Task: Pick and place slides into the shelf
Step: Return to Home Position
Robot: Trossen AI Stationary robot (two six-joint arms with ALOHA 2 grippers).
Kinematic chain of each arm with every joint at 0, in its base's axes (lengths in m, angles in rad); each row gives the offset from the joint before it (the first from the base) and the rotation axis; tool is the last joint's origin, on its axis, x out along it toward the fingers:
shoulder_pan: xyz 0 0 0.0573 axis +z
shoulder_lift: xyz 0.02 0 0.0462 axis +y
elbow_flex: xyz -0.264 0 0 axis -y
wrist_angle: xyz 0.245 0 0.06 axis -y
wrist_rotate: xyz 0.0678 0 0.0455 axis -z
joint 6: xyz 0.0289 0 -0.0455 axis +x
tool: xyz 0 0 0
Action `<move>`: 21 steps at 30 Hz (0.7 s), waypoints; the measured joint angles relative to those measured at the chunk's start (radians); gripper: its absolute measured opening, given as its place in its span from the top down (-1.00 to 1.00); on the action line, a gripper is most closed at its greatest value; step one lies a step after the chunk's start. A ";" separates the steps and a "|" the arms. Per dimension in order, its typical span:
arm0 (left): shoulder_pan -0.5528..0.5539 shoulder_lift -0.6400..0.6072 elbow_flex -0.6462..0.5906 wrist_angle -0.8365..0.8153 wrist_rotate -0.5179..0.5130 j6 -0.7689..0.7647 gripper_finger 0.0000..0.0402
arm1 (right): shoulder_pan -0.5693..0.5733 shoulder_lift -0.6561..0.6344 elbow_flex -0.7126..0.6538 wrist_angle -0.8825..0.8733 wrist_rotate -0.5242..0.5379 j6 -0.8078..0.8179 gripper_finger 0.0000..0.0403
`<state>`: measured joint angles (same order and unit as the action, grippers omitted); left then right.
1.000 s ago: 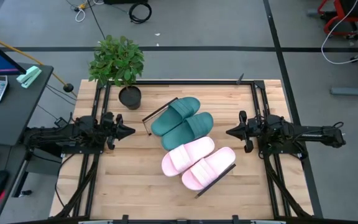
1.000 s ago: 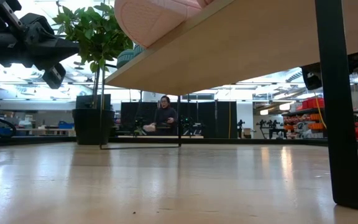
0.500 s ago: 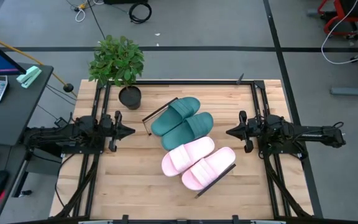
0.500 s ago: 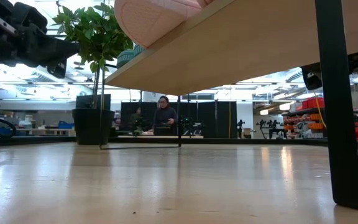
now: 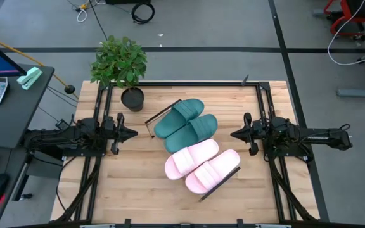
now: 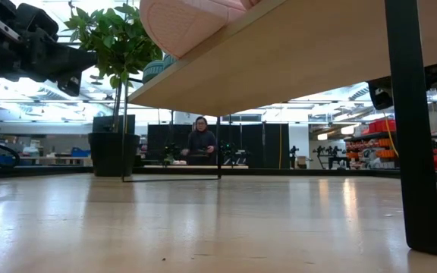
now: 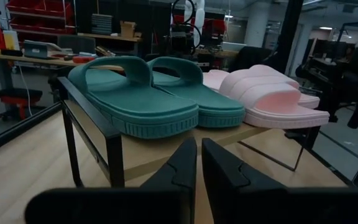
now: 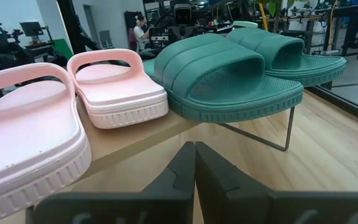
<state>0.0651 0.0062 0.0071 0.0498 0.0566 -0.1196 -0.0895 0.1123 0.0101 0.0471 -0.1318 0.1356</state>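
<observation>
The shelf [image 5: 161, 113], a light wood board on black end bars, stands slantwise at the middle of the tabletop. All the slides rest sole-down on it, side by side. The teal-green pair [image 5: 186, 120] is at its far-left end and the light pink pair [image 5: 202, 166] at its near-right end. My left gripper [image 5: 134, 133] hovers shut to the left of the shelf, pointing at the teal slides [image 7: 148, 99]. My right gripper [image 5: 232, 133] hovers shut to the right of it, facing teal [image 8: 229, 78] and pink slides [image 8: 114, 87]. Neither touches anything.
A potted plant [image 5: 120, 63] stands at the table's far-left corner, close behind the left arm. Black frame rails [image 5: 195, 83] run along the table's far edge and both sides. Bare wood tabletop [image 5: 138, 190] lies in front of the shelf. A person sits far off in the room [image 6: 199, 140].
My left wrist has turned a little, then it has kept still. The slides and the shelf have not moved.
</observation>
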 joint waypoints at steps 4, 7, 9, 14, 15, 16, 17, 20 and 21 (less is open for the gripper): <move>0.000 0.000 0.000 0.000 0.000 0.000 0.89 | 0.000 0.000 0.000 0.000 0.000 0.000 0.91; 0.000 0.000 0.000 0.000 0.000 0.000 0.90 | 0.000 0.000 0.000 0.000 0.000 0.000 0.92; 0.000 0.000 0.000 0.000 0.000 0.000 0.89 | 0.000 0.000 0.000 0.000 0.000 0.000 0.92; 0.000 0.000 0.000 -0.001 0.000 0.000 0.84 | 0.000 0.000 0.000 0.000 0.000 0.000 0.92; 0.000 0.000 0.000 -0.001 0.000 0.000 0.83 | 0.000 0.000 0.000 0.000 0.000 0.000 0.92; 0.000 0.000 0.000 -0.001 0.000 0.000 0.82 | 0.000 0.000 0.000 0.000 0.000 0.000 0.92; 0.000 0.000 0.000 -0.001 0.000 0.000 0.82 | 0.000 0.000 0.000 0.000 0.000 0.000 0.92; 0.000 0.000 0.000 -0.001 0.000 0.000 0.83 | 0.000 0.000 0.000 0.000 0.000 0.000 0.92; 0.000 0.000 0.000 -0.001 0.000 0.000 0.84 | 0.000 0.000 0.000 0.000 0.000 0.000 0.92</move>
<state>0.0654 0.0063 0.0071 0.0490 0.0570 -0.1198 -0.0894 0.1123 0.0101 0.0471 -0.1318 0.1356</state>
